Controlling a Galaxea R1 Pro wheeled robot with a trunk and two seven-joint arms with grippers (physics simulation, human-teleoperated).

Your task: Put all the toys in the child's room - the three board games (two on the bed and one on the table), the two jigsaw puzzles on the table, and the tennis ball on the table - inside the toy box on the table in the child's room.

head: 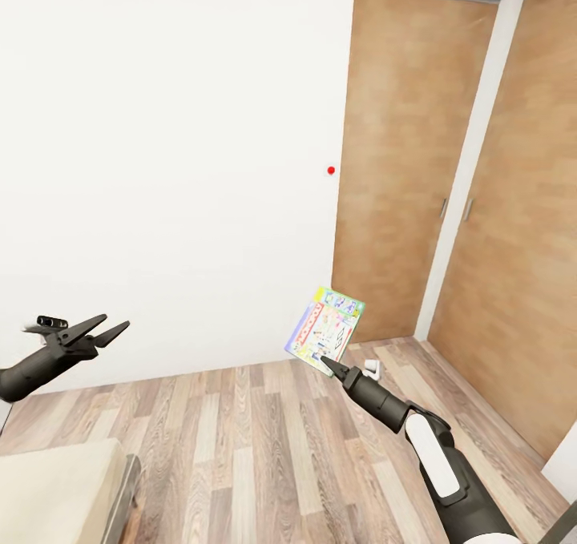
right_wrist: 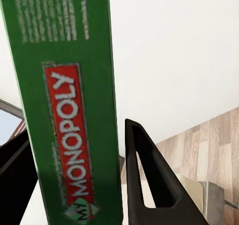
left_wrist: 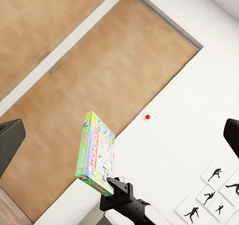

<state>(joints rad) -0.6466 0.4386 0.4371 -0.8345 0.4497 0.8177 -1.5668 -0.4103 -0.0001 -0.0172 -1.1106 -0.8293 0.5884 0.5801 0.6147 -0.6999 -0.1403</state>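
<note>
The board game (head: 326, 329), a thin pale green Monopoly box, is already off any surface: it is pinched by its lower edge in the right gripper (head: 330, 364) and stands up from that gripper into the air, its long axis tilted up and away from the arm, printed cover facing the room. In the right wrist view the green side of the box (right_wrist: 69, 105) sits between the two dark fingers (right_wrist: 149, 180), which are closed against it, so this arm has the carrying job. The left gripper (head: 102, 329) hangs well apart on the other side, its jaws spread and holding nothing. Below it, a corner of the bed (head: 60, 488) with its cream cover shows, then bare wood-plank floor (head: 264, 440). Farther off stand a blank white wall (head: 176, 167) and brown wooden doors (head: 401, 159). Neither the desk nor the toy box can be placed from here, so I judge the robot must turn to find them before the box can go down
</note>
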